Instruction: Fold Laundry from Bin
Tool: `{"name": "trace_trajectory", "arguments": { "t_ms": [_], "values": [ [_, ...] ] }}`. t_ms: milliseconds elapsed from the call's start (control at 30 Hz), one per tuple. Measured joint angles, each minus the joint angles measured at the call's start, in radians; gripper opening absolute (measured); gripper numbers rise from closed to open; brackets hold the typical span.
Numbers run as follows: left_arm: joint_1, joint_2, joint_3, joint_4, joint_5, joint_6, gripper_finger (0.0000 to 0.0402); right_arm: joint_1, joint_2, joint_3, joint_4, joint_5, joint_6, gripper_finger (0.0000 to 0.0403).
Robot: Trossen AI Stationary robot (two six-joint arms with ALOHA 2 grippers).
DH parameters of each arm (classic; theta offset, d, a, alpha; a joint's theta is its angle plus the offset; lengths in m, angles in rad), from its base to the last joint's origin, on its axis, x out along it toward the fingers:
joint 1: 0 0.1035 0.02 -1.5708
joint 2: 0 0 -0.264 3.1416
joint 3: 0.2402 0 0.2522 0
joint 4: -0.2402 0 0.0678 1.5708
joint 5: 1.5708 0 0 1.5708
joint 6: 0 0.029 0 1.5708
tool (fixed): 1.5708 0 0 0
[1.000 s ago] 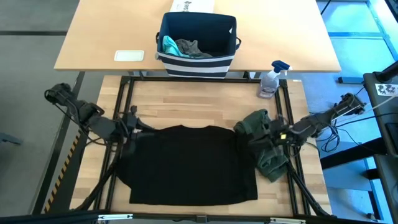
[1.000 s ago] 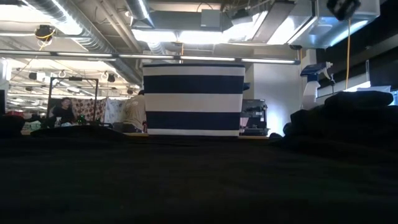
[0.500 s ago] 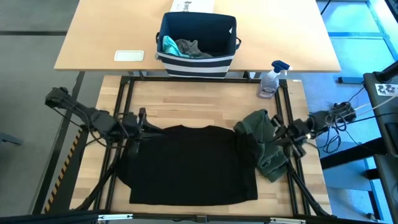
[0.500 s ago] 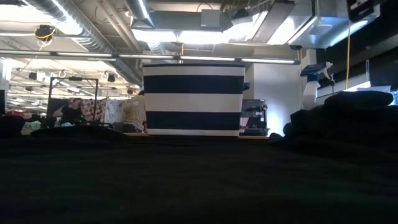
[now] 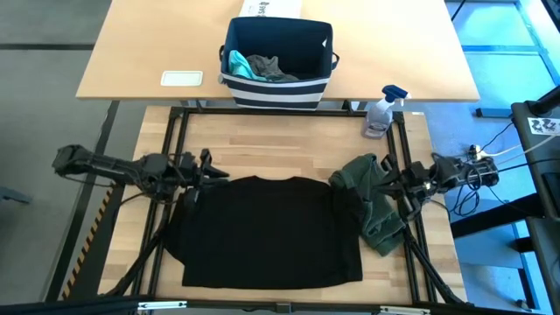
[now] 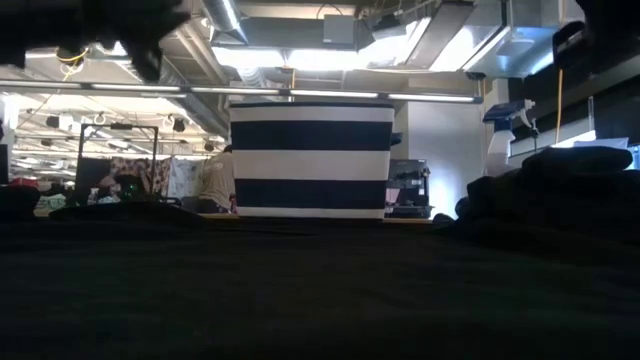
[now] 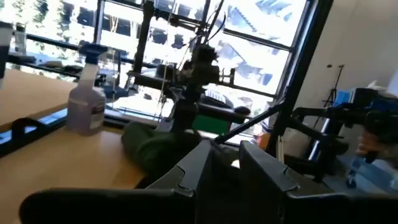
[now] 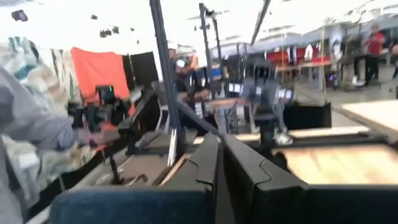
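Garments first: we see the large black T-shirt (image 5: 267,232) spread flat on the near wooden table (image 5: 289,153), lying just as it did a second ago, and the olive-green piece (image 5: 369,201) bunched at its right edge, also unmoved. What has changed is our arms. A second ago both grippers hung well above the shirt's upper corners; now the left gripper (image 5: 208,169) has levelled out just off the shirt's upper left corner, and the right gripper (image 5: 395,181) has backed away toward the right rail, beside the olive-green piece.

We find the left gripper's fingers (image 7: 200,171) standing a narrow gap apart with nothing between them. The right gripper's fingers (image 8: 208,163) are pressed almost together, closed on nothing.

From above we can look into the bin (image 5: 278,54) on the far table, where a teal piece (image 5: 237,63) and a grey piece (image 5: 269,67) lie. The low view shows only the bin's (image 6: 311,160) striped wall, with black cloth filling the foreground. The left wrist view shows the spray bottle (image 7: 86,99) side-on, with the olive-green cloth and the other arm beyond. In the right wrist view we see a person's grey sleeve (image 8: 31,121) at the edge.
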Motion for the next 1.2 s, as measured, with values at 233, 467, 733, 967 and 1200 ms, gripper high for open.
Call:
{"name": "trace_trajectory", "arguments": {
  "t_ms": [233,467,733,967,1200],
  "values": [
    [0.063,-0.181,-0.179,0.002,0.016,-0.018,0.008,-0.031,0.001,-0.007,0.003,0.001,-0.004,0.0024],
    [0.066,-0.234,-0.177,-0.091,-0.04,0.035,0.008,-0.03,0.001,-0.041,0.069,0.067,-0.023,0.0024],
    [0.066,-0.234,-0.177,-0.089,-0.06,0.038,0.008,-0.029,0.007,-0.232,0.231,0.138,0.004,0.0024],
    [0.066,-0.234,-0.177,-0.09,-0.06,0.038,0.008,-0.029,0.056,-0.225,0.098,0.289,0.064,0.0024],
    [0.066,-0.234,-0.177,-0.091,-0.06,0.038,0.008,-0.029,0.061,-0.225,0.089,0.278,0.065,0.0024]
  ]
}}
